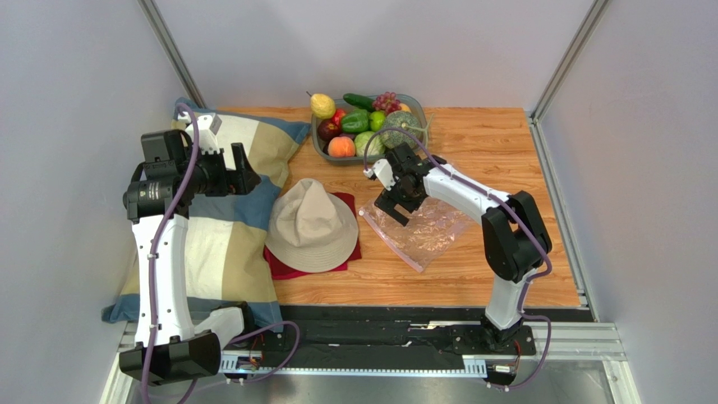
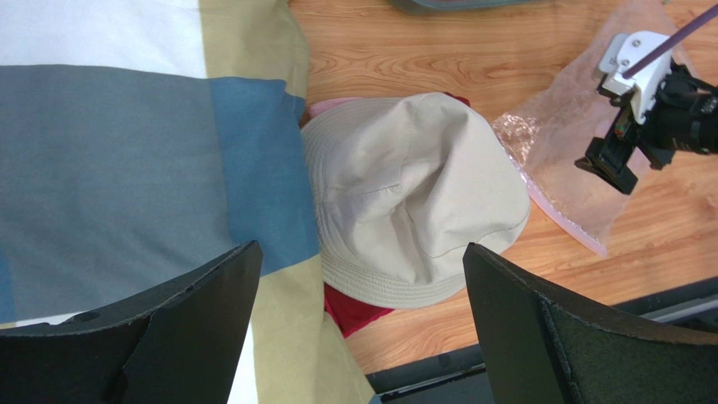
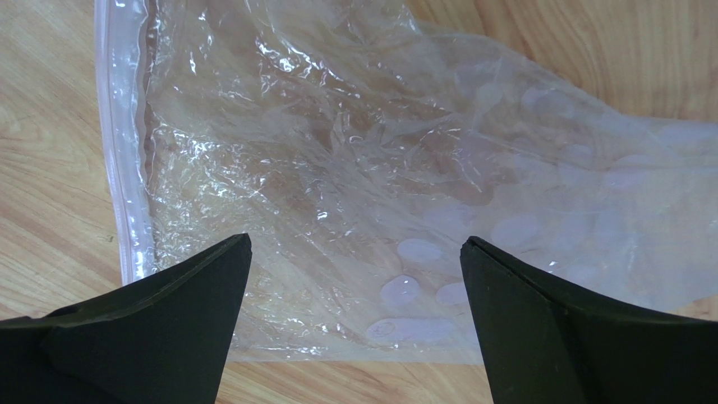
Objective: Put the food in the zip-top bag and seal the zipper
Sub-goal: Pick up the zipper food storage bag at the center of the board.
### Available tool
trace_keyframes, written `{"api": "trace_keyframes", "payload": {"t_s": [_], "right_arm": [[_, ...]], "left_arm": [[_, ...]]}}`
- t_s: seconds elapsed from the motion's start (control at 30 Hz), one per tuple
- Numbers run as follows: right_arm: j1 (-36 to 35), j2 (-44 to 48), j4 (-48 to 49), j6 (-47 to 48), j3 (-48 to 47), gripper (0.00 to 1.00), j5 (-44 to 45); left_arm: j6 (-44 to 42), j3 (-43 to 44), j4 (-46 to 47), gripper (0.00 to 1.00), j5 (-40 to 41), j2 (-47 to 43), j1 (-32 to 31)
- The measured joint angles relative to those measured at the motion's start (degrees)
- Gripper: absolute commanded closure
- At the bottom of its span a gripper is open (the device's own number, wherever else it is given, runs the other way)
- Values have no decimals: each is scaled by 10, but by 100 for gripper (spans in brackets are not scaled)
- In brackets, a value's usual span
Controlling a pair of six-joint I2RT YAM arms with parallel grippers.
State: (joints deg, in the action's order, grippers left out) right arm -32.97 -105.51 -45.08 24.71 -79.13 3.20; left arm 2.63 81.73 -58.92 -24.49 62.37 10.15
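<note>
The food [image 1: 354, 124] lies heaped in a grey bowl [image 1: 318, 145] at the back of the table; a yellow pear [image 1: 322, 105] and a peach [image 1: 340, 146] show among it. The clear zip-top bag [image 1: 425, 231] [image 3: 362, 160] lies flat and empty on the wood right of centre. Its pinkish zipper [image 1: 389, 242] [image 3: 126, 168] runs along the bag's left edge. My right gripper [image 1: 394, 208] [image 3: 354, 244] hovers open over the bag's back left part, nothing between its fingers. My left gripper [image 1: 250, 174] [image 2: 362, 252] hangs open above the pillow's right edge, beside the hat.
A beige bucket hat [image 1: 312, 223] [image 2: 413, 194] rests on a red cloth [image 1: 352, 252] left of the bag. A large blue, white and tan pillow [image 1: 219, 244] covers the table's left side. Grey walls close in on three sides.
</note>
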Motion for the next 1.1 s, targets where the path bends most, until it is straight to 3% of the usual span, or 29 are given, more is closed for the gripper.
{"api": "trace_keyframes", "payload": {"t_s": [0.33,0.47,0.63,0.73,0.77,0.87,1.1], "right_arm": [[-17,26,4,119,-44,1,-38],[-19,-17,12,171,-93,3,-43],[-19,-92,10,209,-105,12,-50],[-19,-123,2,221,-105,49,-57],[-19,-125,-2,225,-105,68,-61],[-19,-124,-18,228,-106,100,-79],[-6,-85,-65,209,-106,100,-137]], "left_arm": [[-15,-18,-1,1,-66,-17,0],[-15,-18,-1,1,-74,-23,0],[-16,-18,0,1,-77,-24,0],[-20,-18,0,1,-83,-26,0],[-24,-18,0,1,-86,-27,0],[-38,-18,0,5,-101,-29,0],[-80,-18,3,5,-137,-29,-16]]}}
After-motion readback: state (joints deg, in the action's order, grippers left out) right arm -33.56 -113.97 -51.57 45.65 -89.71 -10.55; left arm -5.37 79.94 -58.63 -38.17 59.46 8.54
